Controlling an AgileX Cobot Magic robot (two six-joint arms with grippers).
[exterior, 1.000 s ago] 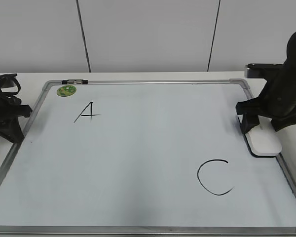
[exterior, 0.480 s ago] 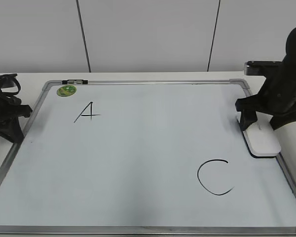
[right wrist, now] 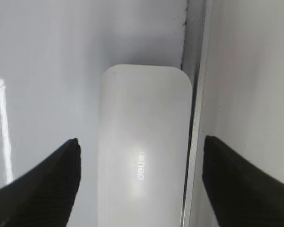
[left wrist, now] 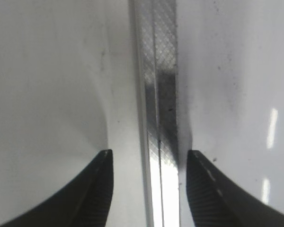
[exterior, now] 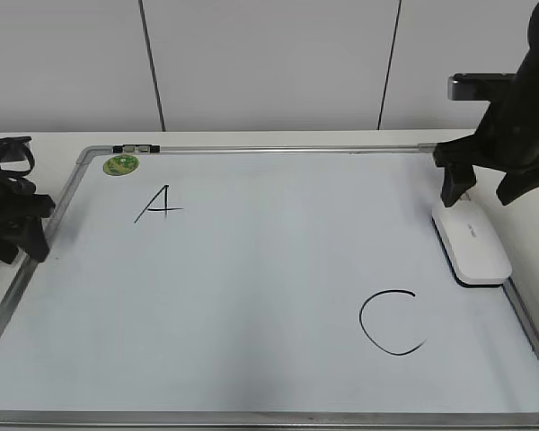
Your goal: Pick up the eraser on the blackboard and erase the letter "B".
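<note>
Exterior view
Blackboard (exterior: pixel 251 287): a big white board in a silver frame, lying flat on the table, with a round green sticker (exterior: pixel 121 165) near its far left corner.
Letters: a black "A" (exterior: pixel 159 204) at upper left and a larger "C" (exterior: pixel 391 323) at lower right; I see no "B" on the board.
Eraser (exterior: pixel 472 241): white and oblong, lying flat on the board hard against the right frame rail, above and right of the "C".
Right gripper (exterior: pixel 488 193): hangs just above the eraser's far end, fingers spread, gripping nothing.
Left gripper (exterior: pixel 18 235): low at the board's left edge, dark and hard to read from here.

Left wrist view
Left gripper (left wrist: pixel 149 187): fingers parted and empty, one on each side of the frame rail (left wrist: pixel 158 94) running straight down the middle.

Right wrist view
Right gripper (right wrist: pixel 139 182): jaws wide apart, well clear of both sides of the eraser (right wrist: pixel 144 151).
Eraser: lies lengthwise between the fingers, grey lettering on top, its right side just beside the frame rail (right wrist: pixel 195 94).
</note>
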